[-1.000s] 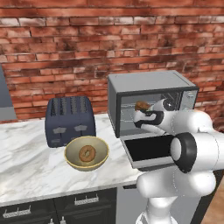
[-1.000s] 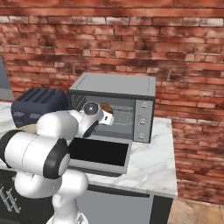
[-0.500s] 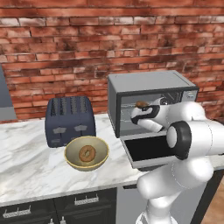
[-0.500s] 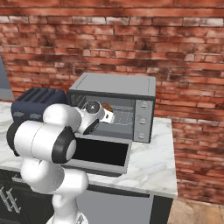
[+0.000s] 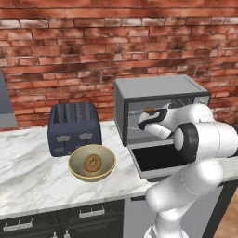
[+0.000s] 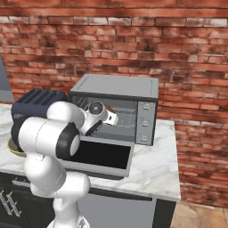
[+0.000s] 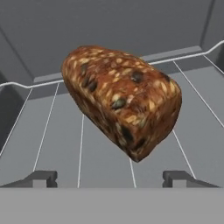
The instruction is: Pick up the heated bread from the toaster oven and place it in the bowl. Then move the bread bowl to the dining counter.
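The heated bread (image 7: 122,100), a brown seeded loaf, lies on the wire rack inside the grey toaster oven (image 5: 158,88), whose glass door (image 5: 153,158) is dropped open. My gripper (image 7: 111,178) is open inside the oven. Its fingertips (image 7: 43,177) stand wide apart just short of the loaf, not touching it. From the base, the bread (image 5: 149,110) shows just above the hand (image 5: 155,122). Left of the oven, the tan bowl (image 5: 74,160) holds a doughnut (image 5: 92,163). From the right side, the arm covers most of the bowl (image 6: 13,149).
A dark blue slot toaster (image 5: 74,128) stands behind the bowl against the brick wall. Everything rests on a white marble counter (image 5: 32,181) over dark cabinets; I cannot tell if it is the dining counter. The open door ends short of the counter's front edge.
The arm's elbow has swung round and the hand has edged slightly left towards the loaf. The bread stays on the rack.
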